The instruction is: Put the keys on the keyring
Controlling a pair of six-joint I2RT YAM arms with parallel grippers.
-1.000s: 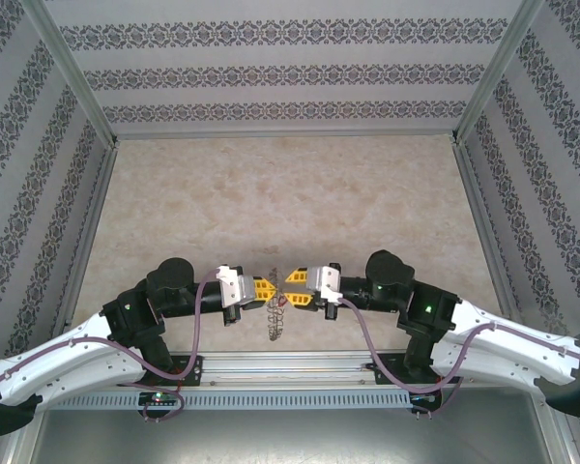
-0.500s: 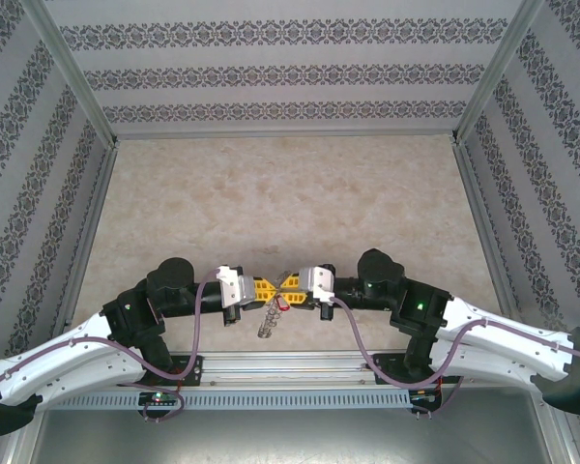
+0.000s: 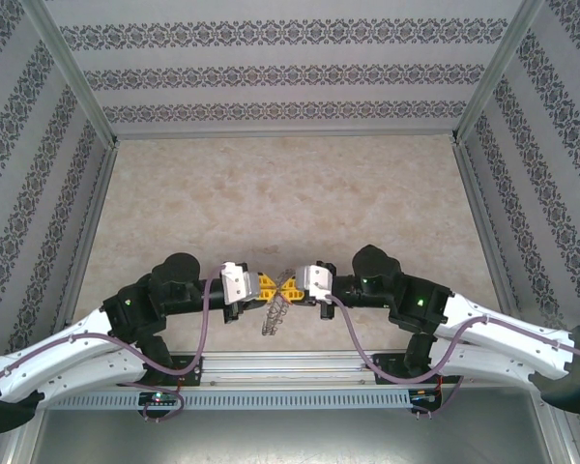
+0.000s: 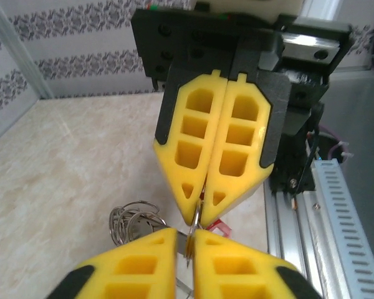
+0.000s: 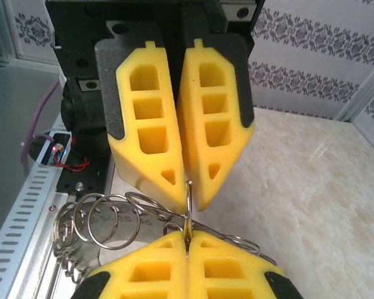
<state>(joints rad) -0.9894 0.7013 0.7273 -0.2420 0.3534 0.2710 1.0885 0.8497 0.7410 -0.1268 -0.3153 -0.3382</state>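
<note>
at the keyring [image 5: 71,243] upper loop: my right claw [image 5: 187,240] clamped on its wire; my left claw [image 4: 187,242] narrow around it, grip unclear. red key [image 4: 219,227] just beside keyring.

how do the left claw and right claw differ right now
Left claw shows a thin slit between its fingers; right claw has its fingers pressed flush. In the top view, left claw reaches in from the left, right claw from the right. Shared: yellow fingers, and both are at the same loop of the keyring, tip to tip.
</note>
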